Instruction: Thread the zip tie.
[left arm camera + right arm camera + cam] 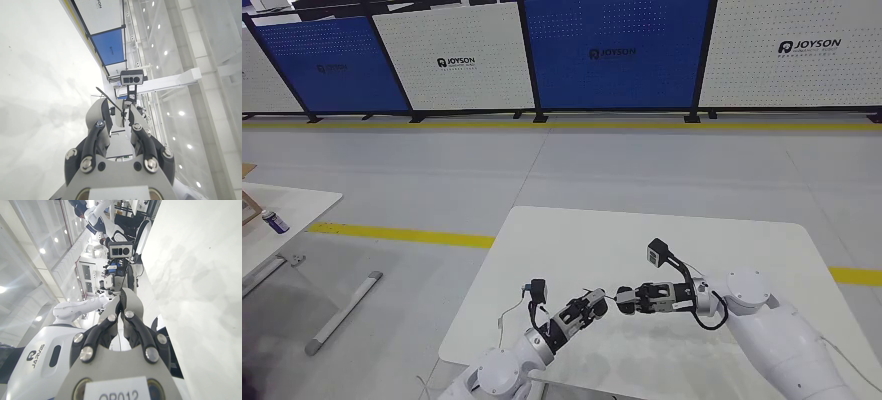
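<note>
A thin black zip tie (108, 100) runs slantwise across the gap between my left gripper's fingers (103, 113), its pointed tail sticking out toward the white table (37, 75). My left gripper (117, 111) is open around it. My right gripper (120, 303) faces it tip to tip and is shut on the dark end of the zip tie (119, 308). In the top view the left gripper (594, 300) and the right gripper (625, 298) meet just above the front middle of the table (662, 240); the tie is too small to make out there.
The table's near edge (472, 345) runs beneath my left arm. A second white table (282, 215) with a small bottle (274, 221) stands at the far left. Blue and white panels (612, 50) line the back wall.
</note>
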Available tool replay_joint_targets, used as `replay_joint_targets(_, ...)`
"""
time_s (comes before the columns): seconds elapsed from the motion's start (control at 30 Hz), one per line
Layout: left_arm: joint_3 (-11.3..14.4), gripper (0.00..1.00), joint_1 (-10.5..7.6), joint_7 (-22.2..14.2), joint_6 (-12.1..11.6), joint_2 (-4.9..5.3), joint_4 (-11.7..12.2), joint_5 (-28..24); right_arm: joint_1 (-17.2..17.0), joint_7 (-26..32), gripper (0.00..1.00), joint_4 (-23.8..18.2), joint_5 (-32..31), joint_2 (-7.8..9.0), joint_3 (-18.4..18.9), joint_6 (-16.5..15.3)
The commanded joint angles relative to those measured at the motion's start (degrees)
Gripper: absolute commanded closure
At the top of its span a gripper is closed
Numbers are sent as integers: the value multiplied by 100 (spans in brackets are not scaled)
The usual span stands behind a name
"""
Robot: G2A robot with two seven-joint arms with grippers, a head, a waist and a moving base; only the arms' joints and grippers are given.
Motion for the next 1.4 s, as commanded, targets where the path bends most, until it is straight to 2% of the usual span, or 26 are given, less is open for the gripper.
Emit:
replay_joint_targets(0.0,19,79,-13,-3,17,-3,8,15,0,0,100,0,0,0,0,0)
replay_joint_targets(0.4,84,78,-142,74,162,-28,66,-42,0,0,100,0,0,0,0,0)
replay_joint_targets(0.57,106,87,-224,75,190,-40,118,-87,0,0,100,0,0,0,0,0)
replay_joint_targets(0.67,105,87,-239,62,165,-42,140,-96,0,0,100,0,0,0,0,0)
replay_joint_targets(0.97,52,86,-181,-105,-65,-28,172,-127,0,0,100,0,0,0,0,0)
replay_joint_targets(1.07,36,89,-138,-109,-94,-22,147,-105,0,0,100,0,0,0,0,0)
replay_joint_targets(1.17,31,100,-104,-103,-104,-19,120,-85,0,0,100,0,0,0,0,0)
replay_joint_targets(1.37,35,100,-62,-64,-96,-18,85,-62,0,0,100,0,0,0,0,0)
